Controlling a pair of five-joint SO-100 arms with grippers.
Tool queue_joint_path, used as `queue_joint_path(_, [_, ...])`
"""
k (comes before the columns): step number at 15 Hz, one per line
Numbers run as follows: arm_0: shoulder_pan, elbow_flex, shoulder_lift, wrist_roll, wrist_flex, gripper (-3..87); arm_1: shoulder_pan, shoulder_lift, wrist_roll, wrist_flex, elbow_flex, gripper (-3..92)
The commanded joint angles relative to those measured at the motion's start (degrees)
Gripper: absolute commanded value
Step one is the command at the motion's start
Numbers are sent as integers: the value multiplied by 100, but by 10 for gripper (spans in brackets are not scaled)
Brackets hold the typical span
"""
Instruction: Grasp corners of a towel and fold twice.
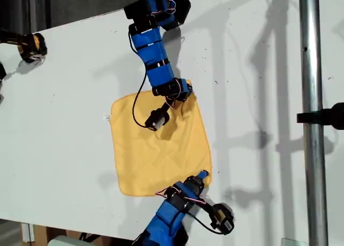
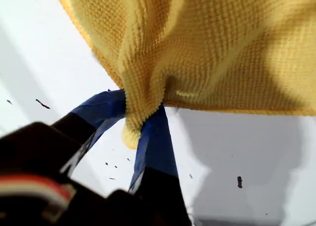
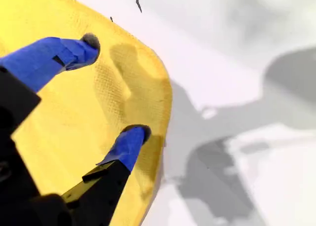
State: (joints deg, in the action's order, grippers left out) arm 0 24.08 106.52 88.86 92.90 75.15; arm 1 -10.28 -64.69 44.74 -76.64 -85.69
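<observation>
My first gripper [image 2: 140, 127] is clamped on a bunched corner [image 2: 131, 134] of the yellow-orange towel [image 1: 158, 149], which lies on the white table [image 1: 64, 122]; my second gripper [image 3: 111, 93] is spread wide over another corner [image 3: 158, 88], blue fingertips [image 3: 133, 139] resting on the cloth.

My first pincer [image 2: 140, 122] is clamped; my second pincer [image 3: 116, 88] gapes.
</observation>
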Motion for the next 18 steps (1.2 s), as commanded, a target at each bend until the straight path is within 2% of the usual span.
queue_joint_path(1, [-70,105,53,44,-176,288,-79,-70,53,-26,123,-1])
queue_joint_path(5, [-202,633,53,62,-791,289,-79,-53,62,-26,105,-1])
queue_joint_path(8, [-237,1380,0,176,-1907,284,-105,-35,88,-26,88,-1])
queue_joint_path(10, [-255,1723,-26,272,-2391,255,-105,-9,105,-18,88,-1])
queue_joint_path(11, [-299,1846,-26,264,-2558,209,-105,0,105,0,88,-1])
queue_joint_path(13, [-334,1890,0,255,-2637,21,-114,9,114,9,88,-1])
queue_joint_path(14, [-334,1907,18,299,-2637,-15,-114,9,114,9,88,-1])
queue_joint_path(16, [-299,1907,18,343,-2628,-10,-123,9,114,9,88,-1])
queue_joint_path(18, [-211,1661,35,343,-2364,-9,-132,-26,123,-18,97,-1])
